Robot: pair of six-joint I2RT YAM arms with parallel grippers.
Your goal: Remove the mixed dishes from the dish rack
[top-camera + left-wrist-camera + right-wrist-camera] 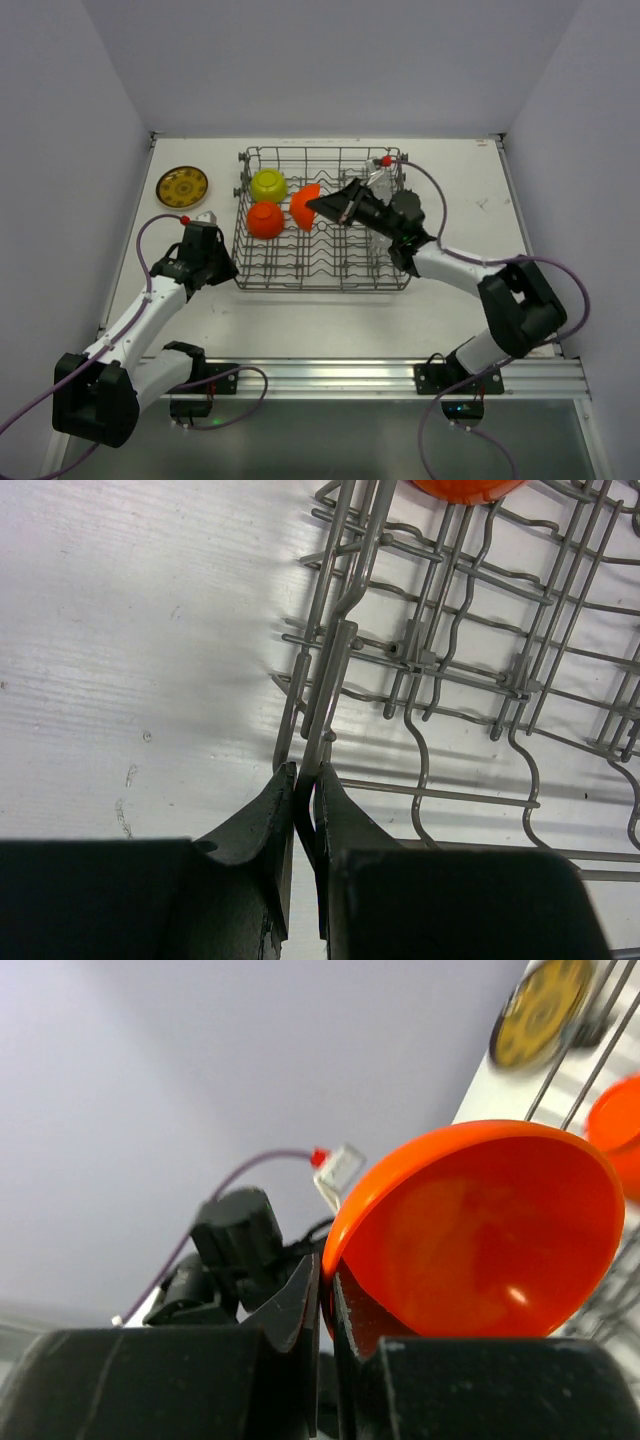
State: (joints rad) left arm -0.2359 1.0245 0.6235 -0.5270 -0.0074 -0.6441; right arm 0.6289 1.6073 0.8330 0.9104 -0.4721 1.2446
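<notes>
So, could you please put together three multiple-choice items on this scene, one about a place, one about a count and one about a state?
1. Where does the patterned plate lie?
A. on the table left of the dish rack
B. inside the rack
C. in the left gripper

2. How many bowls show in the top view?
A. one
B. three
C. five

3. What is the right gripper doing?
A. hanging open over the table
B. shut on the rim of an orange bowl
C. shut on the plate

Key:
1 A, the plate sits on the bare table outside the rack's left wall.
2 B, a yellow-green bowl and two orange ones, the other resting in the rack.
3 B, the right wrist view shows the rim pinched between its fingers.
</notes>
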